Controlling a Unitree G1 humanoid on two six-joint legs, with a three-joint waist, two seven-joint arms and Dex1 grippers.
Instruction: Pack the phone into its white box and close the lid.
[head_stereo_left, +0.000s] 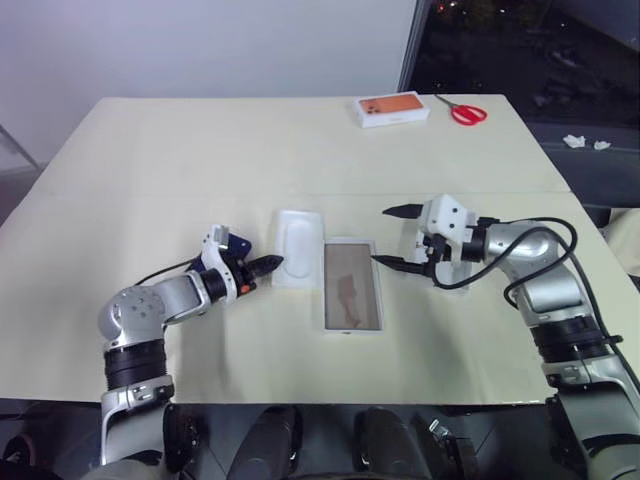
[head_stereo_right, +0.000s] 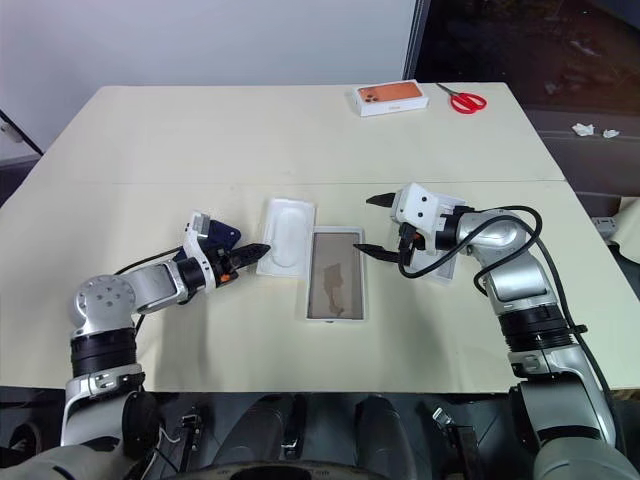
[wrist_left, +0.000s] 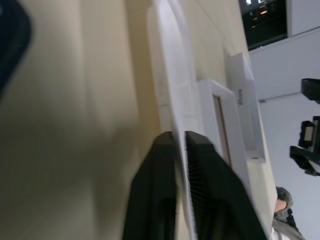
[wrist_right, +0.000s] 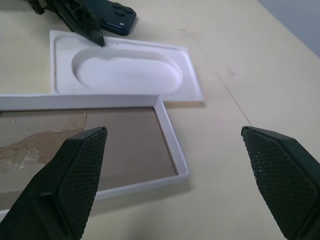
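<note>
text: "iPhone" | on: side of the lid (wrist_left: 245, 107)

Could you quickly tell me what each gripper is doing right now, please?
Left gripper: closed on the edge of the white insert.
Right gripper: open, holding nothing, beside the white box.

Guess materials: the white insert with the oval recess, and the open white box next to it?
Insert: likely moulded pulp or thin formed plastic; matte white, soft rounded recess edges. White box: looks like rigid cardboard; crisp matte white walls, dull tan floor with a scuffed, patchy mark suggesting bare paperboard.
</note>
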